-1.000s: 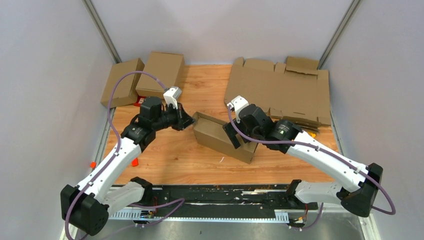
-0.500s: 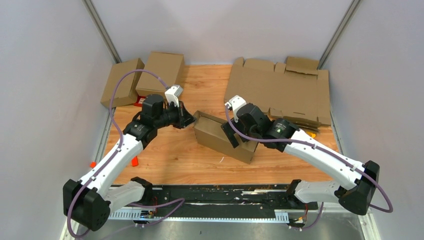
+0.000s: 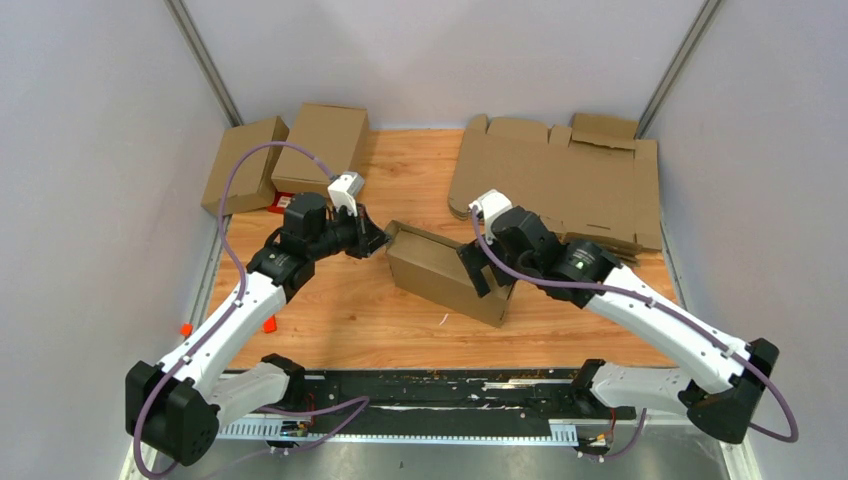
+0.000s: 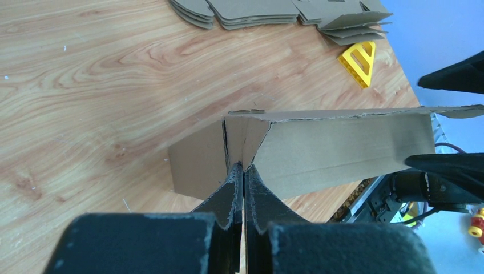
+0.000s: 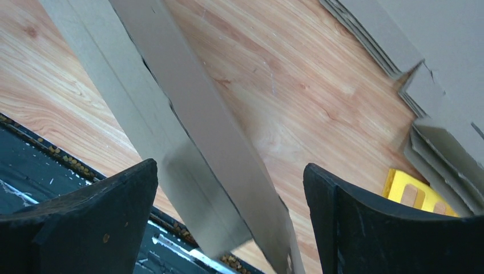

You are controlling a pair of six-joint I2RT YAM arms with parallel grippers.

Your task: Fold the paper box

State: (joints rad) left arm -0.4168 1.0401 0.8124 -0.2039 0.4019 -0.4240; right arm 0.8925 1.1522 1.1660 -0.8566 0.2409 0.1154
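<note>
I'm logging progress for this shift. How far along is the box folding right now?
Done: the paper box already stands as a long carton with raised walls. In hand: the left gripper is shut on its end flap, while the right gripper stands open astride a long wall. Left: that pinched end is not yet closed up; I cannot tell the state of the other end.

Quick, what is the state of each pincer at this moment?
Left pincer: closed, pinching an end flap of the paper box.
Right pincer: open wide, astride a wall of the paper box, not gripping it.
</note>
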